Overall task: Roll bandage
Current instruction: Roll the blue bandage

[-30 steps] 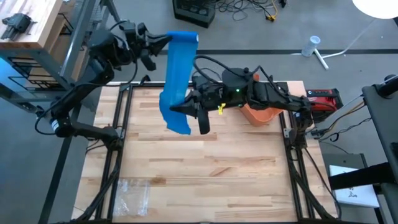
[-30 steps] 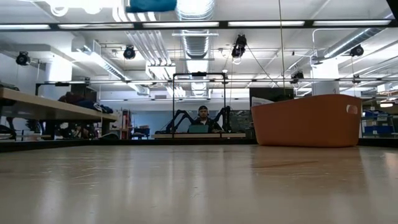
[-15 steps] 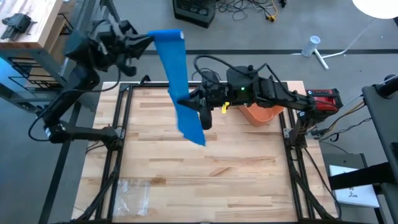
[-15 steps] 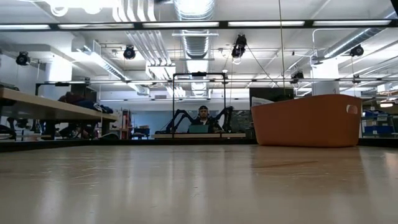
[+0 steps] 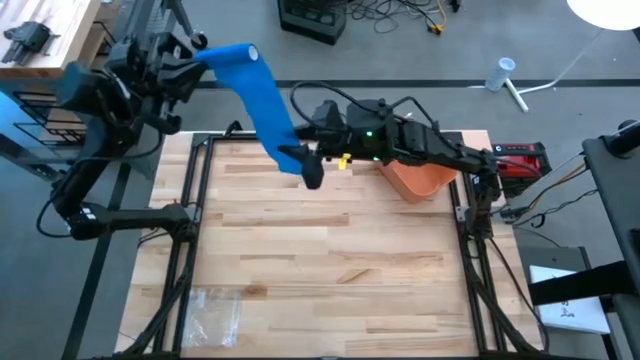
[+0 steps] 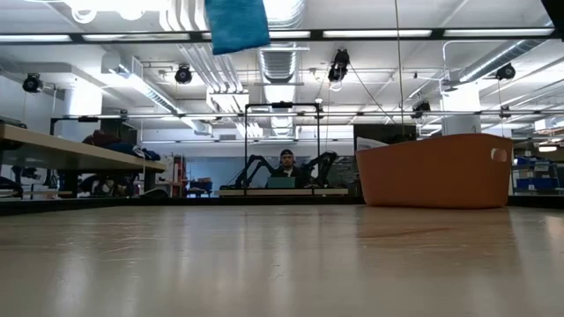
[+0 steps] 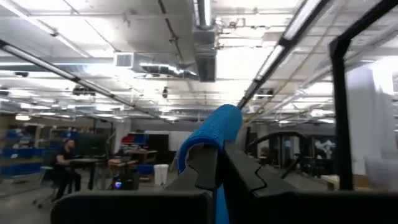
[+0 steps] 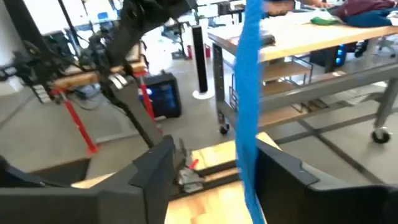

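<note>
A long blue bandage (image 5: 265, 105) hangs as an unrolled strip high over the table's far left part. My left gripper (image 5: 200, 58) is raised beyond the table's far left corner and is shut on the strip's upper end (image 7: 214, 127). My right gripper (image 5: 302, 163) is open and points toward the left. The strip (image 8: 249, 124) hangs down between its two fingers. In the low view only the strip's free lower end (image 6: 236, 25) shows, well above the tabletop. My left gripper pinches the bandage's upper end (image 7: 211, 134) between its two shut fingers, which slant upward. The end is wound into a small roll. The rest of the strip hangs down clear of the table. My right gripper has the strip close beside one finger (image 8: 280, 171); whether they touch I cannot tell.
An orange tub (image 5: 420, 178) stands at the table's far right, under my right arm. A clear plastic bag (image 5: 215, 305) lies near the front left corner. A red and black device (image 5: 515, 158) sits past the right edge. The wooden tabletop (image 5: 330, 260) lies between them.
My left gripper has gone up and toward the table's far left with the bandage's upper end. The strip has swung after it toward the far left. My right gripper has turned and shifted a little toward the far left.
</note>
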Motion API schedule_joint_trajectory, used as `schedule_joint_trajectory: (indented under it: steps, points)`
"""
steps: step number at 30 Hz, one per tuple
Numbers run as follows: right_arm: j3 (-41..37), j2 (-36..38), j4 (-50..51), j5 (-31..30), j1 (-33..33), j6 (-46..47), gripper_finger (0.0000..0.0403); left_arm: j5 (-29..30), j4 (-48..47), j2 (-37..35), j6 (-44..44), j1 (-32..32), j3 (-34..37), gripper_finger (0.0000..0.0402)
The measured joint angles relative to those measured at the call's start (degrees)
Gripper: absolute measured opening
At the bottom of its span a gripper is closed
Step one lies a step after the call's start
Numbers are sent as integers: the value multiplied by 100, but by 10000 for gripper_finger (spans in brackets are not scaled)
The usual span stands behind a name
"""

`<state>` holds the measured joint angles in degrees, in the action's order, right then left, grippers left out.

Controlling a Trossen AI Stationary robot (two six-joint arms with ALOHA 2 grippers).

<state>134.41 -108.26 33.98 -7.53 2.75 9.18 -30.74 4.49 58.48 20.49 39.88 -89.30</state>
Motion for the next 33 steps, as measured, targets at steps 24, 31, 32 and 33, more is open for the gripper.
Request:
schedule_joint_trajectory:
  steps: [24,31,32,33]
  points:
    - [-2,-523,-585,0,183,-54,202,-278,-79,-34,125,0,-2,1]
    - [-7,-521,-452,0,190,16,129,-21,-69,-17,95,24,-2,3]
    - [-7,-521,-415,3,190,15,113,43,-69,-19,62,40,-2,3]
    - [-7,-521,-407,20,190,14,96,111,-69,-19,23,52,-2,3]
